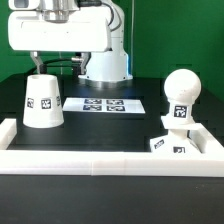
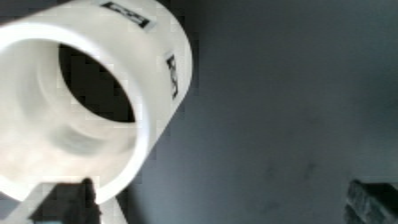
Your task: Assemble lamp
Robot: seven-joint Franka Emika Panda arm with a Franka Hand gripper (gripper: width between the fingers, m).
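Note:
The white cone shade (image 1: 41, 101) stands at the exterior view's left, narrow end up, with a square tag on its side. In the wrist view I look into its open top (image 2: 89, 110). My gripper (image 1: 42, 66) hangs just above the shade. It is open wide (image 2: 217, 205), with the shade's rim wall between the fingers, close to one dark finger (image 2: 63, 200); nothing is gripped. The round-headed bulb post (image 1: 181, 94) stands upright on the flat angular base (image 1: 172, 143) at the exterior view's right.
The marker board (image 1: 112, 103) lies flat on the dark table behind the middle. A white rail border (image 1: 100, 160) runs along the front and both sides. The arm's white base (image 1: 105, 62) stands at the back.

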